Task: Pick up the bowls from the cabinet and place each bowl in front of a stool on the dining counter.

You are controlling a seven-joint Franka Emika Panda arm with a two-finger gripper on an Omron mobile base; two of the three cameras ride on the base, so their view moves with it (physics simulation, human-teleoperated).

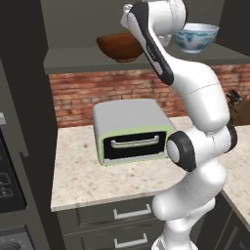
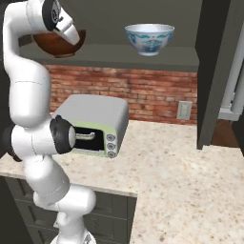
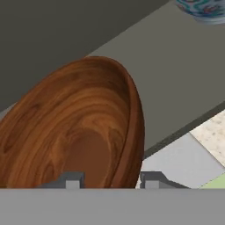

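Note:
The dark-brown wooden bowl (image 1: 118, 46) (image 2: 57, 45) sits near the front edge of the cabinet's grey shelf (image 1: 73, 61) (image 2: 143, 59). In the hand view this wooden bowl (image 3: 79, 132) is very close. My gripper (image 3: 112, 180) is open, and one fingertip (image 3: 72, 180) is inside the bowl's rim while the other is outside. The white bowl with blue pattern (image 1: 195, 36) (image 2: 149, 39) (image 3: 204, 9) stands further right on the same shelf. The dining counter is out of view.
Below the shelf a grey and green toaster oven (image 1: 132, 129) (image 2: 95, 124) stands on a beige speckled counter (image 1: 88, 180) (image 2: 181, 176) against a brick wall (image 2: 152, 95). Grey drawers (image 1: 132, 212) are under it. A tall dark cabinet side (image 2: 212, 71) bounds the shelf on the right.

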